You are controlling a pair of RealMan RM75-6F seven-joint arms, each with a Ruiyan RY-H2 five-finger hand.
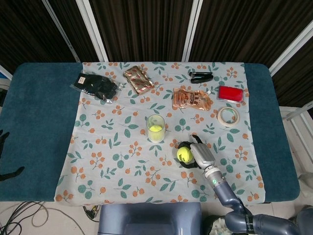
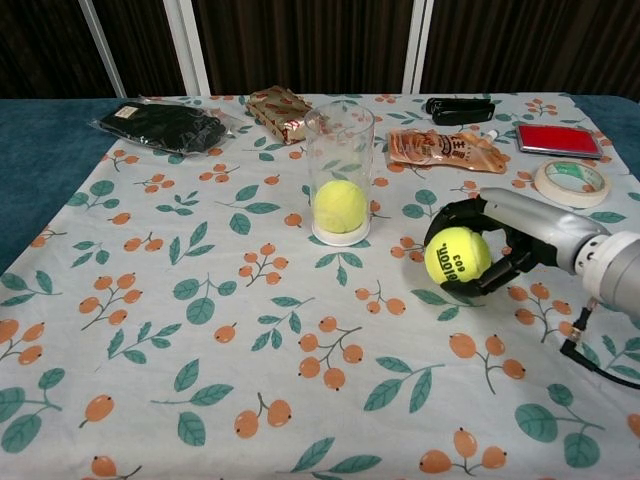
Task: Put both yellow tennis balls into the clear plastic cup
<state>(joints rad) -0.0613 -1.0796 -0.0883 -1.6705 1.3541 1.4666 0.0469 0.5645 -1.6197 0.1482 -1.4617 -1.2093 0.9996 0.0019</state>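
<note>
A clear plastic cup (image 2: 339,170) (image 1: 155,128) stands upright mid-table with one yellow tennis ball (image 2: 340,206) inside it. My right hand (image 2: 500,235) (image 1: 199,154) grips the second yellow tennis ball (image 2: 457,254) (image 1: 184,154), lifted a little off the cloth, to the right of the cup and nearer the front edge. Its fingers wrap around the ball from its far and near sides. My left hand (image 1: 4,155) shows only as dark fingers at the far left edge of the head view, off the table; its state is unclear.
At the back lie a black pouch (image 2: 160,126), a brown snack pack (image 2: 283,111), an orange sachet (image 2: 445,149), a black stapler (image 2: 458,109) and a red box (image 2: 558,139). A tape roll (image 2: 571,182) sits at the right.
</note>
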